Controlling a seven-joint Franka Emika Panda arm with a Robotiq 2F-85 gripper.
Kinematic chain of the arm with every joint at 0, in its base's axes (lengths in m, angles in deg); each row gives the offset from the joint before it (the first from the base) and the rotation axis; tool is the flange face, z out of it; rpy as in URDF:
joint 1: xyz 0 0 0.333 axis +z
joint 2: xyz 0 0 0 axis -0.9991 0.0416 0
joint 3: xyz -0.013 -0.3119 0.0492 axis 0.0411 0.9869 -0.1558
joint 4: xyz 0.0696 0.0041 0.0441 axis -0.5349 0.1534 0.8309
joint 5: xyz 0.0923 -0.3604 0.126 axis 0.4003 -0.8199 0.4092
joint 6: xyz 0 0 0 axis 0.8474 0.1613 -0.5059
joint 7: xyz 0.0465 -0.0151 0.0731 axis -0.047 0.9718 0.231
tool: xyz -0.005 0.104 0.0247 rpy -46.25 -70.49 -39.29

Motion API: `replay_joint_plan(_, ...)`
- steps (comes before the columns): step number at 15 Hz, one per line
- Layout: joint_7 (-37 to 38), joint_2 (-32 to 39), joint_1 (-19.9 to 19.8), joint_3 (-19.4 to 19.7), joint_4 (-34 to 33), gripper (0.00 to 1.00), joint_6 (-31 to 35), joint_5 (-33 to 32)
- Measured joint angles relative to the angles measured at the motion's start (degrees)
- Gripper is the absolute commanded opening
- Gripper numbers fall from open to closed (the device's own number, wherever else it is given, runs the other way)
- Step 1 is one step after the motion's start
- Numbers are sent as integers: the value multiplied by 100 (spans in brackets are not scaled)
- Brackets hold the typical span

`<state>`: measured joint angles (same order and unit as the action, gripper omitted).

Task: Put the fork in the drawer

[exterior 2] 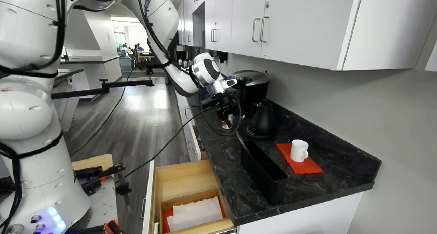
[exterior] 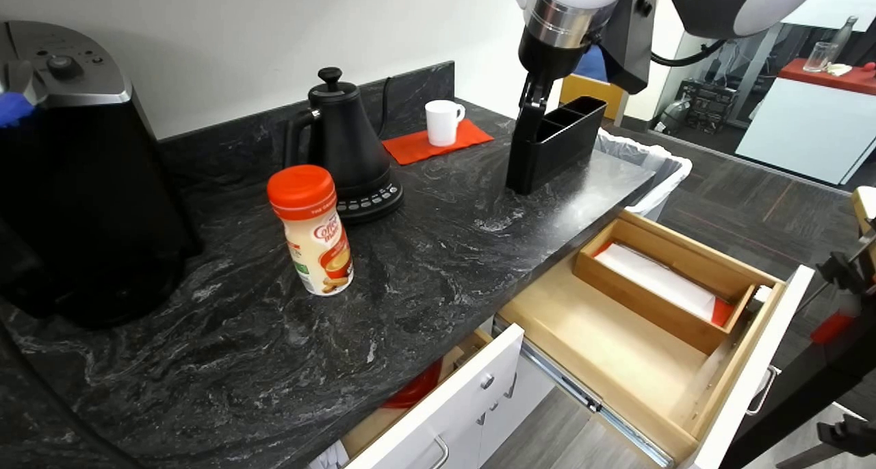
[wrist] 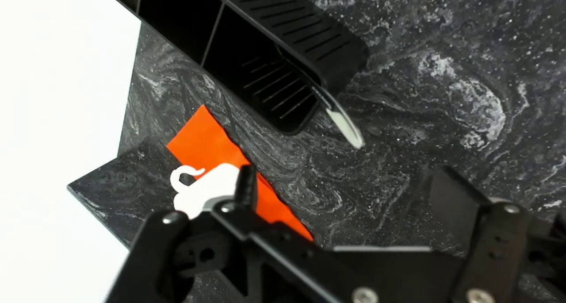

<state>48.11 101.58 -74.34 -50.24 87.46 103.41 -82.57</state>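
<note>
Out of one end of the black holder [wrist: 340,51] leans a slim utensil, seemingly the fork [wrist: 347,128]; its pale handle end overhangs the counter in the wrist view, and its head is hidden inside. My gripper [wrist: 351,186] is open, its fingers wide apart and countertop and part of the red napkin showing between them, beyond the handle end and apart from it. In an exterior view the gripper [exterior 2: 228,121] hangs above the counter near the fork's handle [exterior 2: 241,140]. The drawer [exterior: 602,311] is pulled out below the counter edge, its divided section [exterior: 650,305] holding white paper over red cloth.
A white mug [exterior: 441,123] stands on a red napkin [exterior: 410,147] near the holder. The black kettle [exterior: 349,133], a creamer bottle [exterior: 318,236] and a coffee machine [exterior: 75,181] line the counter. Another drawer [exterior: 445,411] is partly open beside the wide one.
</note>
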Motion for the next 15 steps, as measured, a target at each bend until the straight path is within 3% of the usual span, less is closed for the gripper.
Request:
replay_joint_plan(8,707,16,156,-315,-1,100,-1149,-443)
replay_joint_plan(15,846,80,-115,-317,-85,100,-1111,-451)
